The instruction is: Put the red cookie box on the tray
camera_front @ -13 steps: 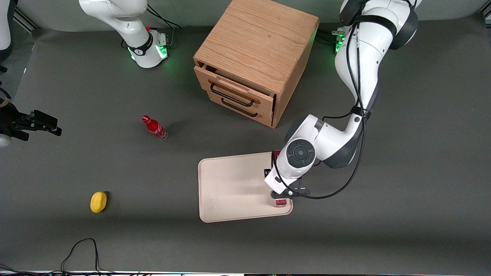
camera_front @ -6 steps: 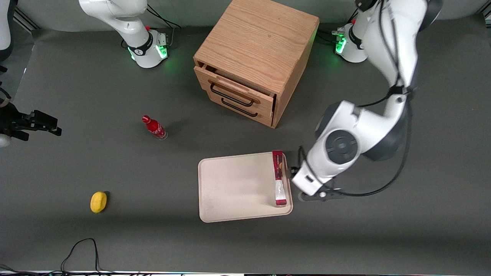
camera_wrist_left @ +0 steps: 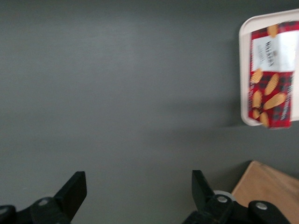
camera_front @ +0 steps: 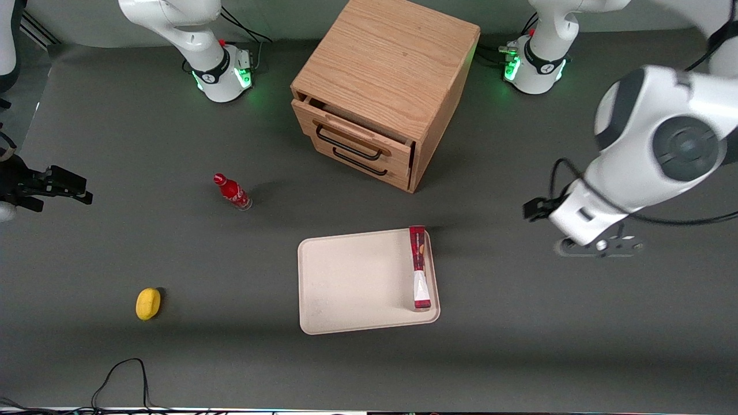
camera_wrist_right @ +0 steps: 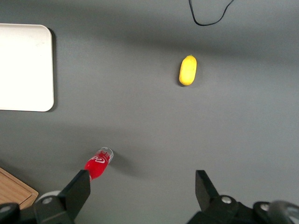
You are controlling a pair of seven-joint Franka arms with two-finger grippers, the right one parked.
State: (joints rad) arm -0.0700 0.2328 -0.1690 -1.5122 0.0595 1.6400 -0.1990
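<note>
The red cookie box (camera_front: 420, 266) stands on its narrow edge on the beige tray (camera_front: 357, 282), along the tray edge toward the working arm's end, its white patch nearer the front camera. The left wrist view shows the same box (camera_wrist_left: 273, 84) with cookie pictures, inside the tray rim (camera_wrist_left: 243, 70). My left gripper (camera_front: 598, 246) hangs above bare table, well away from the tray toward the working arm's end. It is open (camera_wrist_left: 138, 196), with nothing between its fingers. A corner of the tray (camera_wrist_right: 23, 67) also shows in the right wrist view.
A wooden drawer cabinet (camera_front: 383, 92) stands farther from the front camera than the tray. A small red bottle (camera_front: 232, 192) and a yellow object (camera_front: 148, 303) lie toward the parked arm's end. A black cable (camera_front: 121, 374) loops near the front edge.
My left gripper has pulled off the tray and swung away toward the working arm's end. The red cookie box stays on the tray, uncovered and unmoved.
</note>
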